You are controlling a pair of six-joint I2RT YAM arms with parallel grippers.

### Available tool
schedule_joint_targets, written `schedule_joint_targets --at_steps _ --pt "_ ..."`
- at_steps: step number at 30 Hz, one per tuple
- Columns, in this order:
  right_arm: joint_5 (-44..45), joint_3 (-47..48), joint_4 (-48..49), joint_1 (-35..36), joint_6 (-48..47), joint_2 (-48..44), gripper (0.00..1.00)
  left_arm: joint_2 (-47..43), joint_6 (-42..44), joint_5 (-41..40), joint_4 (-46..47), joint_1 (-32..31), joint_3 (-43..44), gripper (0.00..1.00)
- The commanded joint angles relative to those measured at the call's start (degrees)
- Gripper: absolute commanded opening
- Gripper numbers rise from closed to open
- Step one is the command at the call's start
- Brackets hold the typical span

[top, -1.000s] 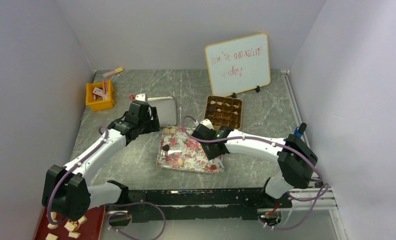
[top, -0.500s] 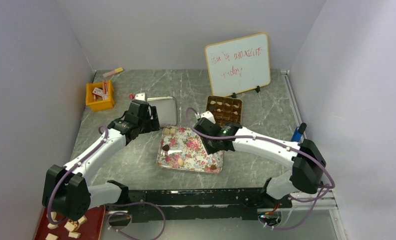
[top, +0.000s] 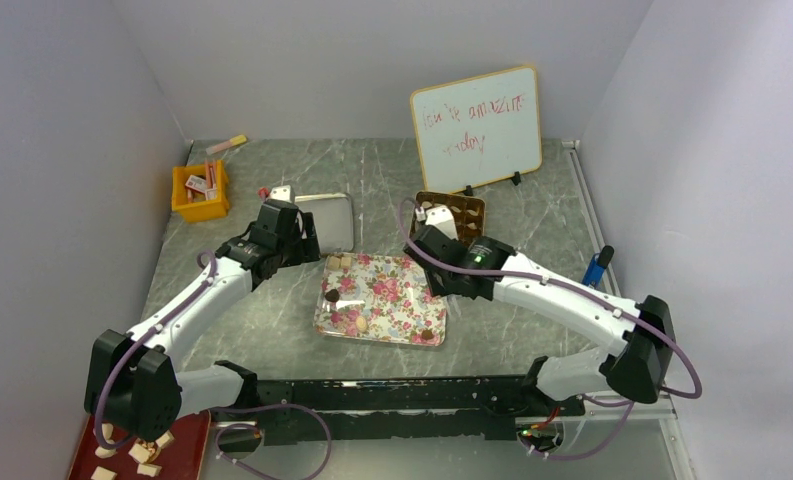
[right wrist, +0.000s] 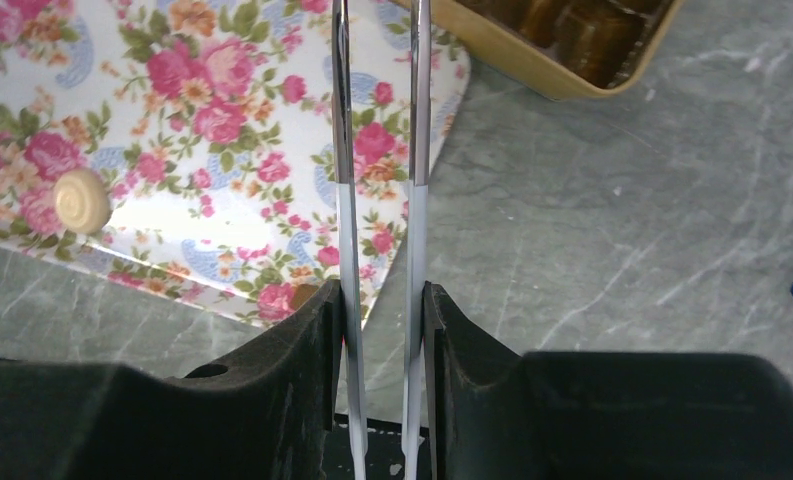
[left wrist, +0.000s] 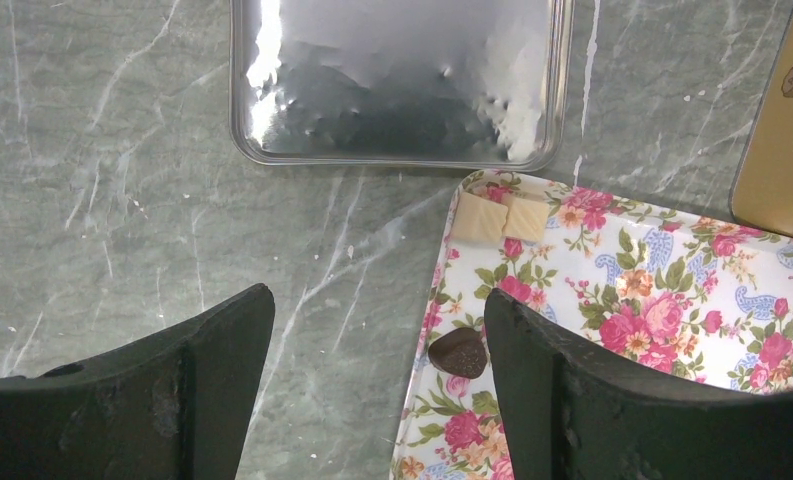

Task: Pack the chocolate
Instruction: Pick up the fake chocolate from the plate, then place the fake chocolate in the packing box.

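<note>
1. Grey marbled stone covers the bench. A flowered tray lies at its middle, between the two arms.
2. Loose chocolate sits on the flowered tray.
   - Two cream squares touch side by side at the far left corner.
   - A dark piece lies near the left edge.
   - A round cream piece lies toward the near side.
   - A second dark piece sits at the near right corner.
3. More chocolate fills some compartments of a brown box, just beyond the tray's far right corner. The right arm hides part of the box.
4. The left tool hangs over bare bench just left of the tray's far left corner. Its fingers are spread wide with nothing between them.
5. The right tool is closed on metal tongs, pinching the two blades to a narrow gap.
   - It is above the tray's far right corner, at the near left corner of the box.
   - The tongs' tips run out of the wrist view, and I cannot tell whether they carry a piece.
6. A shiny metal tray lies on the bench just beyond the left tool.
7. A yellow bin stands at the far left of the bench.
8. A whiteboard leans at the far wall.
9. A red tray with pale chunks sits at the near left.
</note>
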Motion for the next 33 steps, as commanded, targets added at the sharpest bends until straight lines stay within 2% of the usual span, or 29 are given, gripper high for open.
schedule_joint_targets --at_steps 1,16,25,33 --pt "4.8 0.9 -2.0 -1.9 2.6 -3.4 0.0 -1.5 -0.1 0.4 1.0 0.2 2.1 0.81" --pt "0.7 -6.1 1.4 -11.7 -0.2 -6.7 0.0 -2.5 0.8 0.5 0.6 0.2 1.9 0.82" --pt "-1.6 -8.0 4.6 -13.7 -1.5 -6.0 0.0 -2.7 0.8 0.5 0.6 0.2 1.5 0.82" --pt "-2.1 -7.9 6.3 -15.5 -2.8 -4.8 0.09 -2.5 0.9 0.3 0.8 0.2 1.3 0.82"
